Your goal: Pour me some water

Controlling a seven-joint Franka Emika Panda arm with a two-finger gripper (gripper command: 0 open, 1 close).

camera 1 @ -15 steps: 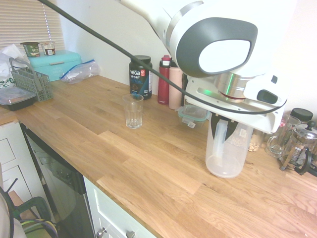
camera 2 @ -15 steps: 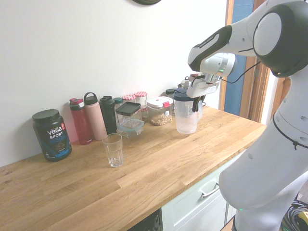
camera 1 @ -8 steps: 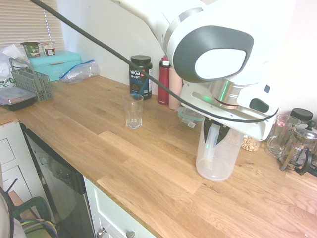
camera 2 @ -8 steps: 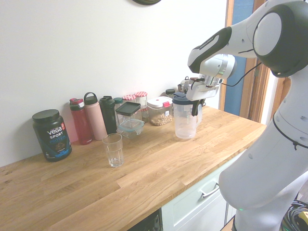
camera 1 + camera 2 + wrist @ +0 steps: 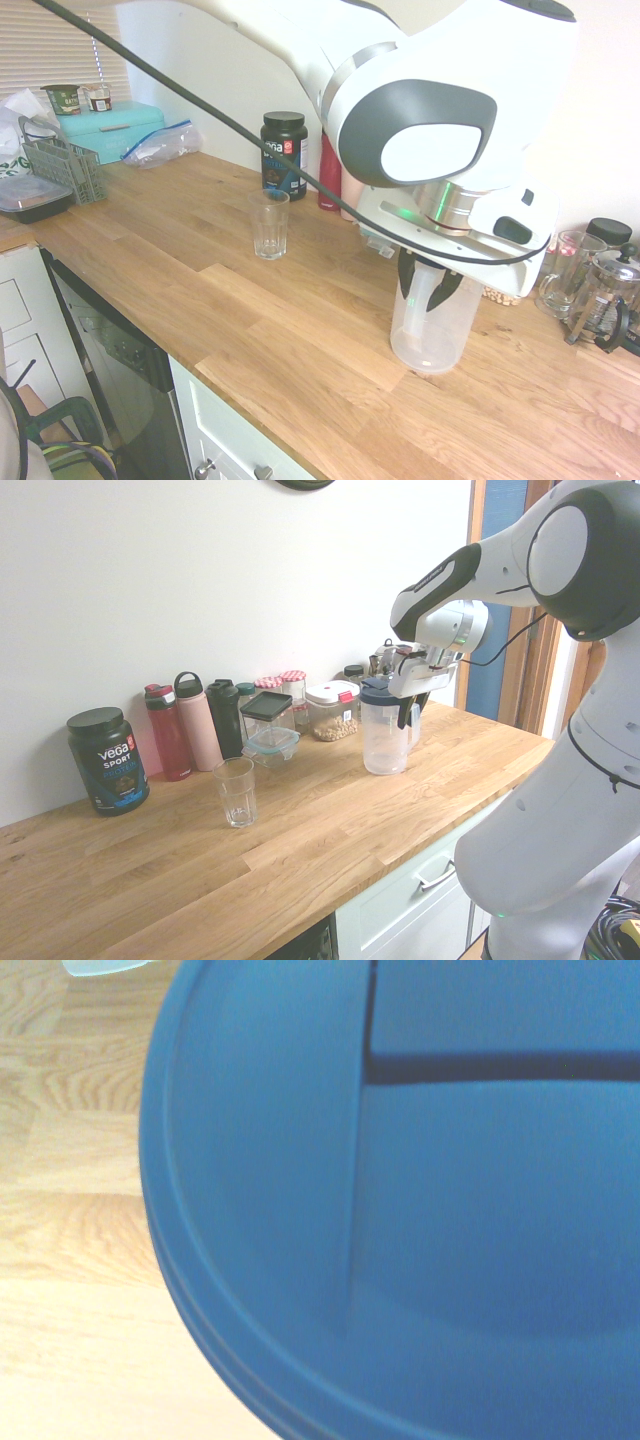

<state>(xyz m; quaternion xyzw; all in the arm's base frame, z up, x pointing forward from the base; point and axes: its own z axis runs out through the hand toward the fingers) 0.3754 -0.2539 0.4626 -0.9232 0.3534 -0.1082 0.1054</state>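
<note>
Pitcher (image 5: pixel 385 738) of clear plastic with blue lid (image 5: pixel 420 1200) stands on the worktop (image 5: pixel 250 320) well back from its front edge, well apart from the glass (image 5: pixel 236 792). Any water inside is too clear to see, so probably it is light. The walls look smooth and slippery; the handle is the best hold. The gripper (image 5: pixel 408 695) is at the handle, but whether the fingers clamp it I cannot tell.

Wooden counter (image 5: pixel 300 340). White arm fills upper right, its hand directly over a clear plastic jug (image 5: pixel 432 325) that stands upright well back from the front edge; gripper (image 5: pixel 430 285) at the jug's handle, fingers hidden by the hand. Empty glass (image 5: pixel 269 224) stands well apart from jug, toward the wall. Behind glass: black tub (image 5: pixel 284 153), red bottle (image 5: pixel 329 172). Far right: French press (image 5: pixel 606 295), glass mug (image 5: pixel 563 275). Far left: teal box (image 5: pixel 110 128), bag (image 5: pixel 160 143), grey rack (image 5: pixel 65 167)
</note>
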